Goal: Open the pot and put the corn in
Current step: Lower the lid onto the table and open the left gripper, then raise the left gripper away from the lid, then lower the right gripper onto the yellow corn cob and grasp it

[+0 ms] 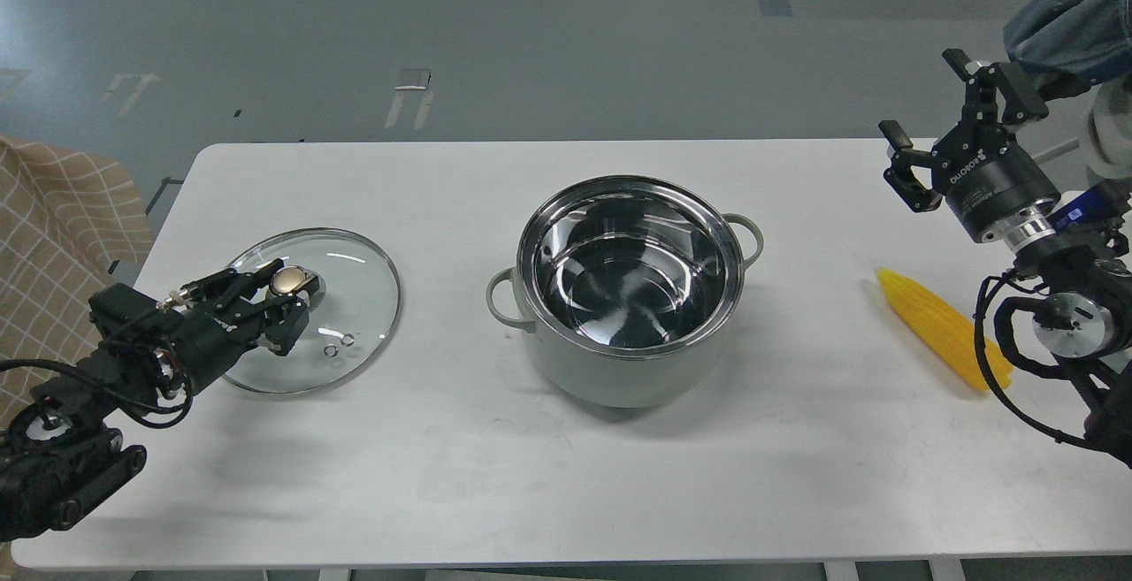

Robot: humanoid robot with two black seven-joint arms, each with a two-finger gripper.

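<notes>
The white rectangular worktop (548,466) filled most of the head view, with grey floor beyond its far edge. At the centre of the worktop stood the round pale grey-green pot with a shiny steel interior (630,289), uncovered and showing nothing inside but reflections, its two small loop handles pointing toward roughly 8 and 2 o'clock. At 9 o'clock from the pot, well apart from it, the round glass lid with a steel rim and gold knob (354,298) lay flat on the worktop. The black left arm reached in from the 8 o'clock corner, and the left gripper (296,289) sat over the lid with its fingers (289,326) on either side of the gold knob; whether they pressed on it or only flanked it could not be told. At 3 o'clock from the pot, well apart, the bright yellow tapered corn cob (937,326) lay on the worktop near the right edge, its narrow tip pointing toward 10 o'clock. The right gripper (942,117) hung at about 12 o'clock from the corn, raised clear of it, its fingers (906,170) spread wide and holding nothing.
</notes>
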